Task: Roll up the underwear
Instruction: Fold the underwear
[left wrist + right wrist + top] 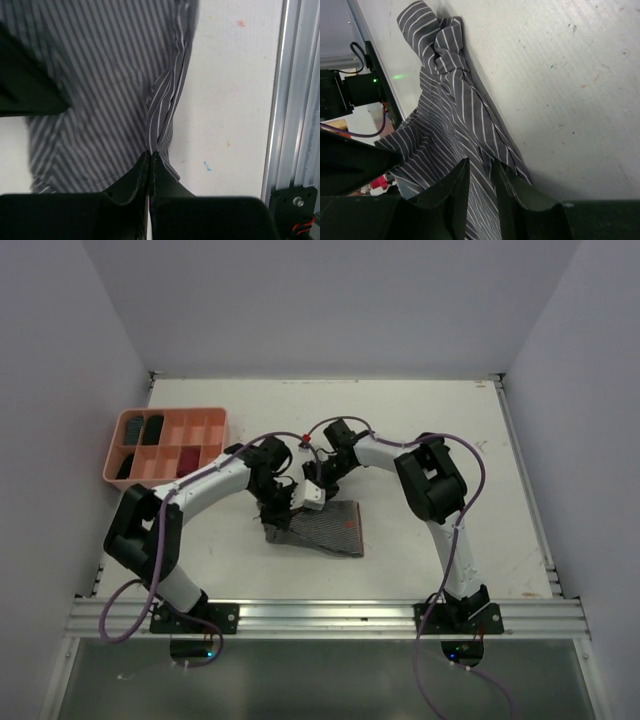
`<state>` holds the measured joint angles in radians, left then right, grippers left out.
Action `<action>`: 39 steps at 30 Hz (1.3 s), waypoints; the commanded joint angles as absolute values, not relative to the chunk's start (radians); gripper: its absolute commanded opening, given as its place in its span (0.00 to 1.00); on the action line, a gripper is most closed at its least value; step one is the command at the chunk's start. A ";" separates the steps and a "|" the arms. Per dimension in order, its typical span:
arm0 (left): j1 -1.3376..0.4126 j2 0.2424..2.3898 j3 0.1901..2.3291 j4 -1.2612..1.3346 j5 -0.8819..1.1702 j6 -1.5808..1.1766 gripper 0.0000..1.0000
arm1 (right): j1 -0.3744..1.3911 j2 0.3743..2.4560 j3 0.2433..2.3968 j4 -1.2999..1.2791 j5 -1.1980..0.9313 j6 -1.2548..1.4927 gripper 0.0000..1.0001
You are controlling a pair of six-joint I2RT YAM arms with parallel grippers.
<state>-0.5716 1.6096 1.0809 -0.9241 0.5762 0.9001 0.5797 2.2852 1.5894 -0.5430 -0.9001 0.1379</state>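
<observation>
From above, the striped underwear [325, 528] lies on the tabletop [440, 430] with both arms meeting at its far corner, their grips hidden. The wrist views show them: the left claw [151, 156] pinches a fold tight, and the right claw [480, 167] is part open around bunched cloth.

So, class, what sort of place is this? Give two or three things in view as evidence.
Probably a robotics lab cell, not a home: a white table boxed in by blank walls, a left arm and right arm bolted to an aluminium rail, plus striped underwear and a pink tray.
</observation>
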 commanded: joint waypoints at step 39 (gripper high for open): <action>-0.365 2.034 1.305 -0.764 0.551 0.816 0.00 | 0.505 2.108 1.693 -0.895 -0.701 -0.173 0.54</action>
<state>-0.3656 1.9709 1.3182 -0.7948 0.5926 0.8551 0.5697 2.2353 1.6180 -0.7429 -0.8486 -0.0483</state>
